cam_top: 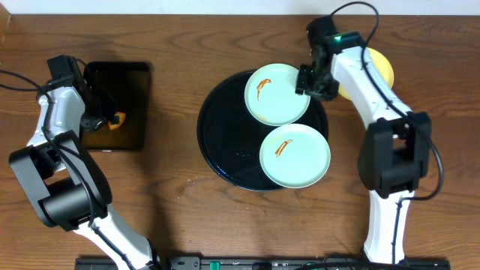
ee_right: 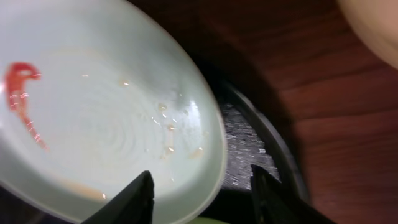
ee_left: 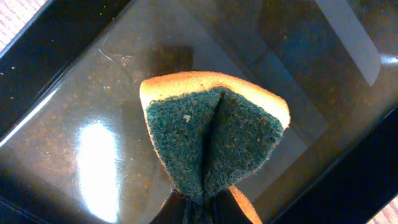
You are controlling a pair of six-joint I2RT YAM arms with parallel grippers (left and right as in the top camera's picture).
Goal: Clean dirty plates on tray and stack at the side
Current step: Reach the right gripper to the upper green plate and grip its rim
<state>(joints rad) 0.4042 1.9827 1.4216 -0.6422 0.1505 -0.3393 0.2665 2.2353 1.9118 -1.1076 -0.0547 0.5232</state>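
So the right gripper (ee_right: 200, 177) sits at the right-hand edge of a pale mint-blue round plate (ee_right: 106, 106), the one on the far part of the large round black tray (cam_top: 225, 142). Its two fingers (ee_right: 134, 199) are spread apart with the plate's rim in the gap between them. Neither pad looks to be pressing on it, so it's released, not gripping. That plate has a thin orange-red sauce streak (ee_right: 22, 93) on the side away from the gripper, plus a few wet-looking specks nearer the fingers. Just under the gripper the tray's low rim shows, and past that is the brown wooden table (ee_right: 348, 155).

A second mint-blue plate (cam_top: 295, 155), also streaked, lies on the near part of the tray, back toward the arm's base from the right gripper. It's right up against the first one, and whether they overlap is hard to say. The pale yellow round plate (cam_top: 384, 67) is off the tray on the table, just on the gripper's outer side, partly hidden by the arm.

Meanwhile the left gripper (ee_left: 200, 210) is clenched on a yellow foam sponge with a green scouring face (ee_left: 211, 137), pinched so it folds into a crease. Right below it is the smaller rectangular black tray (ee_left: 74, 93), glossy. Can't tell whether the sponge touches it.
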